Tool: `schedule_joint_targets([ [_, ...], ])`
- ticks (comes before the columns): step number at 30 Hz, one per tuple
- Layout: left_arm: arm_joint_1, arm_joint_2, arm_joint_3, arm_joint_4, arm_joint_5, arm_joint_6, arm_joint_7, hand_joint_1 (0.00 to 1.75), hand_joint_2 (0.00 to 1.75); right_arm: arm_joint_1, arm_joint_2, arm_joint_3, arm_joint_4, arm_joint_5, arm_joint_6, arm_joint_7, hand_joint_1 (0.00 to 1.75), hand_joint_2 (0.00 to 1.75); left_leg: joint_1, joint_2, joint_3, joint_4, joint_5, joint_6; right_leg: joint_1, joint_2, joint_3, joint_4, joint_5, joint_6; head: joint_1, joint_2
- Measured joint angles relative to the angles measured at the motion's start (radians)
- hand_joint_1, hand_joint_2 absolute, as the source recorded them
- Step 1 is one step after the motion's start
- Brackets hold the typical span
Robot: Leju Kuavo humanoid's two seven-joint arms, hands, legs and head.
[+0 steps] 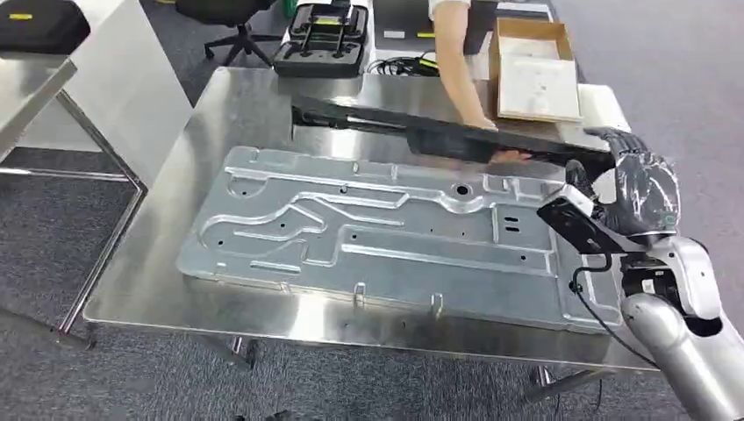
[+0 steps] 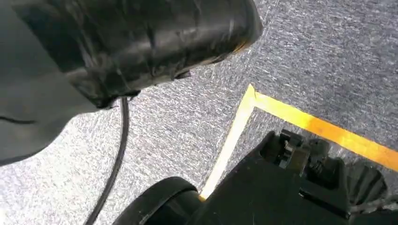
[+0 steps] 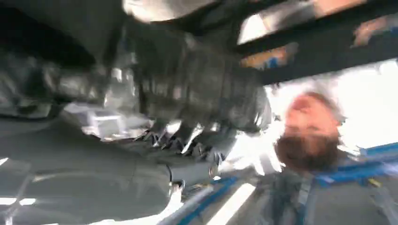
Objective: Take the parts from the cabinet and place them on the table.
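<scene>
A long black part [image 1: 439,132] hangs slanted over the far side of the steel table [image 1: 140,289]. My right hand [image 1: 636,189] grips its right end, fingers over the top and thumb beneath. A person's arm [image 1: 456,61] reaches in from the far side, and that person's hand touches the part near its middle. A large stamped silver panel [image 1: 377,232] lies flat on the table under the part. The right wrist view is blurred; the black part [image 3: 324,42] crosses beyond my hand [image 3: 187,89]. My left hand [image 2: 117,42] hangs as a dark glossy shape over the carpet, its fingers hidden.
An open cardboard box [image 1: 533,66], a black moulded case [image 1: 320,39] and cables [image 1: 404,64] lie at the table's far end. A second steel table [image 1: 35,79] stands at the left. Yellow floor tape [image 2: 324,126] runs across grey carpet.
</scene>
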Motion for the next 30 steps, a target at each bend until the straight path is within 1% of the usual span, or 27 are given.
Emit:
schedule_joint_targets([
  [1, 0.001, 0.0, 0.0, 0.0, 0.0, 0.0, 0.0, 0.0, 0.0, 0.0, 0.0, 0.0, 0.001, 0.001, 0.003, 0.002, 1.75, 0.0, 0.001, 0.001, 0.001, -0.004, 0.002, -0.003, 0.001, 0.001, 0.0, 0.0, 0.0, -0.004, -0.001, 0.0],
  [2, 0.0, 0.0, 0.0, 0.0, -0.001, 0.0, 0.0, 0.0, 0.0, 0.001, 0.0, 0.0, 0.001, 0.002, 0.004, 0.002, 1.75, 0.0, -0.002, 0.001, 0.001, -0.001, -0.002, -0.007, -0.009, 0.002, 0.001, -0.007, 0.004, -0.011, -0.001, 0.0],
  [3, 0.0, 0.001, 0.0, 0.0, -0.002, 0.0, 0.0, 0.0, 0.0, 0.0, 0.0, 0.0, 0.001, 0.002, 0.004, 0.002, 1.75, 0.0, 0.0, 0.0, -0.003, 0.011, -0.015, -0.016, -0.012, 0.001, 0.004, -0.01, 0.007, -0.016, 0.0, 0.0],
  [4, -0.001, 0.0, 0.001, 0.0, -0.003, 0.0, -0.001, 0.0, 0.0, -0.001, 0.0, 0.0, 0.001, 0.002, 0.004, 0.002, 1.75, 0.0, 0.002, 0.001, -0.02, 0.05, -0.045, -0.024, -0.012, 0.001, 0.004, -0.01, 0.008, -0.018, -0.007, 0.0],
  [5, -0.002, 0.0, 0.002, 0.0, -0.003, 0.0, -0.001, 0.0, 0.0, 0.0, 0.0, 0.0, 0.001, 0.002, 0.004, 0.003, 1.75, 0.0, 0.008, 0.001, -0.056, 0.132, -0.089, -0.031, -0.012, 0.001, 0.002, -0.01, 0.009, -0.023, -0.008, 0.0],
  [6, -0.002, 0.0, 0.002, 0.0, -0.005, 0.0, -0.001, 0.0, 0.0, 0.0, 0.0, 0.0, 0.001, 0.002, 0.004, 0.003, 1.75, 0.0, 0.011, 0.001, -0.078, 0.181, -0.111, -0.034, -0.012, 0.001, 0.002, -0.01, 0.009, -0.023, -0.007, 0.0],
  [7, 0.0, 0.0, 0.003, 0.0, -0.007, 0.0, -0.001, 0.0, 0.0, 0.0, 0.0, 0.0, 0.001, 0.002, 0.004, 0.003, 1.75, 0.0, 0.014, 0.001, -0.119, 0.27, -0.144, -0.038, -0.012, 0.001, 0.002, -0.01, 0.009, -0.023, -0.009, 0.0],
  [8, 0.002, 0.0, 0.004, 0.0, -0.009, 0.0, -0.001, 0.0, 0.0, 0.001, 0.0, 0.0, 0.001, 0.002, 0.005, 0.003, 1.75, 0.0, 0.017, 0.001, -0.133, 0.299, -0.142, -0.04, -0.012, 0.001, 0.002, -0.01, 0.009, -0.023, -0.008, 0.0],
  [9, 0.002, 0.0, 0.004, 0.0, -0.009, 0.0, -0.001, 0.0, 0.0, 0.002, 0.0, 0.0, 0.001, 0.002, 0.006, 0.003, 1.75, 0.0, 0.019, 0.001, -0.121, 0.273, -0.118, -0.04, -0.012, 0.002, 0.002, -0.009, 0.009, -0.023, -0.008, 0.0],
  [10, 0.001, 0.0, 0.004, 0.0, -0.009, 0.0, -0.001, 0.0, 0.0, 0.002, 0.0, 0.0, 0.001, 0.002, 0.006, 0.003, 1.75, 0.0, 0.02, 0.001, -0.094, 0.218, -0.086, -0.039, -0.012, 0.003, 0.002, -0.008, 0.009, -0.022, -0.008, 0.0],
  [11, 0.001, 0.001, 0.005, 0.0, -0.009, 0.0, -0.001, 0.0, 0.0, 0.002, 0.0, 0.0, 0.001, 0.002, 0.005, 0.003, 1.22, 0.0, 0.02, 0.001, -0.053, 0.139, -0.046, -0.036, -0.013, 0.004, 0.003, -0.008, 0.009, -0.022, -0.008, 0.0],
  [12, 0.0, 0.001, 0.006, 0.0, -0.009, 0.001, -0.001, 0.0, 0.0, 0.002, 0.0, 0.0, 0.001, 0.002, 0.006, 0.003, 0.14, 0.0, 0.02, 0.0, -0.002, 0.044, -0.005, -0.03, -0.013, 0.005, 0.005, -0.008, 0.009, -0.021, -0.009, 0.0],
  [13, -0.003, 0.0, 0.006, 0.0, -0.009, 0.001, -0.001, 0.0, 0.0, 0.001, 0.0, 0.0, 0.001, 0.002, 0.005, 0.003, 0.0, 0.0, 0.019, -0.002, 0.023, -0.004, -0.023, -0.026, -0.011, 0.005, 0.004, -0.009, 0.01, -0.016, -0.007, 0.0],
  [14, -0.004, 0.0, 0.006, 0.0, -0.009, 0.0, -0.001, 0.0, 0.0, 0.0, 0.0, 0.0, 0.001, 0.002, 0.005, 0.003, 0.0, 0.0, 0.012, -0.001, 0.02, -0.01, -0.011, -0.023, -0.01, 0.007, 0.001, -0.009, 0.013, -0.008, -0.007, 0.0],
  [16, -0.002, 0.0, 0.008, 0.0, -0.01, -0.001, -0.001, 0.0, 0.0, 0.001, 0.0, 0.0, 0.001, 0.007, 0.004, 0.003, 0.0, 0.0, 0.008, -0.001, 0.016, -0.007, -0.009, -0.017, -0.012, 0.007, 0.001, -0.017, 0.019, 0.003, -0.007, 0.0],
  [17, -0.001, 0.0, 0.008, 0.0, -0.01, -0.002, -0.001, 0.0, 0.0, 0.0, 0.0, 0.0, 0.001, 0.011, 0.002, 0.003, 0.0, 0.0, 0.01, 0.0, 0.018, -0.016, -0.003, -0.008, -0.011, 0.007, 0.003, -0.022, 0.022, 0.012, -0.008, 0.0],
  [18, -0.001, -0.001, 0.008, 0.0, -0.01, -0.002, -0.002, 0.0, 0.0, 0.001, -0.001, 0.0, 0.001, 0.014, 0.001, 0.001, 0.0, 0.0, 0.019, 0.003, 0.026, -0.033, 0.009, 0.003, -0.014, 0.005, 0.0, -0.016, 0.014, 0.016, -0.007, 0.0],
  [19, -0.002, -0.001, 0.008, 0.0, -0.011, -0.003, -0.003, 0.0, 0.0, 0.0, -0.001, 0.0, 0.001, 0.02, 0.001, -0.001, 0.0, 0.0, 0.015, 0.003, 0.029, -0.041, 0.013, 0.008, -0.011, 0.003, -0.012, 0.013, -0.012, 0.016, -0.003, 0.0],
  [21, -0.003, -0.002, 0.009, 0.0, -0.013, -0.004, -0.005, 0.0, 0.0, -0.002, -0.001, 0.0, 0.001, 0.031, -0.003, -0.007, 0.0, 0.0, 0.013, 0.004, 0.025, -0.04, 0.015, 0.015, -0.01, 0.004, -0.074, 0.159, -0.092, 0.016, 0.0, 0.0],
  [22, -0.002, -0.002, 0.009, 0.0, -0.013, -0.005, -0.005, 0.0, 0.0, 0.002, -0.001, 0.0, 0.001, 0.036, -0.005, -0.013, 0.0, 0.0, 0.011, 0.005, 0.024, -0.039, 0.015, 0.015, -0.011, 0.004, -0.107, 0.233, -0.119, 0.017, 0.0, 0.0],
  [23, 0.0, -0.002, 0.01, 0.0, -0.013, -0.006, -0.005, 0.0, 0.0, 0.005, 0.0, 0.0, 0.001, 0.039, -0.006, -0.016, 0.0, 0.0, 0.01, 0.005, 0.023, -0.037, 0.015, 0.015, -0.011, 0.004, -0.125, 0.271, -0.122, 0.018, 0.0, 0.0],
  [24, 0.0, -0.002, 0.01, 0.0, -0.013, -0.006, -0.005, 0.0, 0.0, 0.006, 0.0, 0.0, 0.0, 0.043, -0.009, -0.02, 0.0, 0.0, 0.01, 0.004, 0.023, -0.036, 0.015, 0.015, -0.012, 0.004, -0.119, 0.263, -0.105, 0.019, 0.0, 0.0],
  [25, 0.0, -0.002, 0.01, 0.0, -0.013, -0.007, -0.005, 0.0, 0.0, 0.006, 0.001, 0.001, 0.0, 0.043, -0.013, -0.023, 0.0, 0.0, 0.01, 0.004, 0.023, -0.033, 0.013, 0.015, -0.013, 0.003, -0.099, 0.224, -0.077, 0.02, 0.0, 0.0],
  [27, 0.0, -0.004, 0.011, 0.0, -0.013, -0.008, -0.006, 0.0, 0.0, 0.005, 0.002, 0.001, -0.008, 0.047, -0.022, -0.031, 0.0, 0.0, 0.011, 0.003, 0.023, -0.02, 0.006, 0.01, -0.016, -0.001, -0.001, 0.036, 0.013, 0.02, 0.001, 0.0],
  [28, 0.0, -0.004, 0.011, 0.0, -0.012, -0.008, -0.007, 0.0, 0.0, 0.005, 0.005, 0.001, -0.01, 0.048, -0.024, -0.034, 0.0, 0.0, 0.011, 0.003, 0.019, -0.015, 0.002, 0.005, -0.014, -0.004, 0.02, -0.001, -0.012, 0.018, 0.0, 0.0],
  [29, -0.002, -0.004, 0.012, 0.0, -0.011, -0.008, -0.007, 0.0, 0.0, 0.004, 0.005, 0.001, -0.013, 0.049, -0.026, -0.034, 0.0, 0.0, 0.004, 0.002, 0.012, -0.004, 0.0, 0.0, -0.006, -0.001, 0.02, -0.008, -0.005, 0.014, 0.001, 0.0],
  [30, -0.002, -0.004, 0.012, 0.0, -0.011, -0.008, -0.007, 0.0, 0.0, 0.006, 0.006, 0.002, -0.016, 0.052, -0.027, -0.034, 0.0, 0.0, 0.004, 0.002, 0.008, -0.005, 0.001, -0.004, -0.008, 0.001, 0.015, -0.004, -0.004, 0.008, -0.002, 0.0],
])
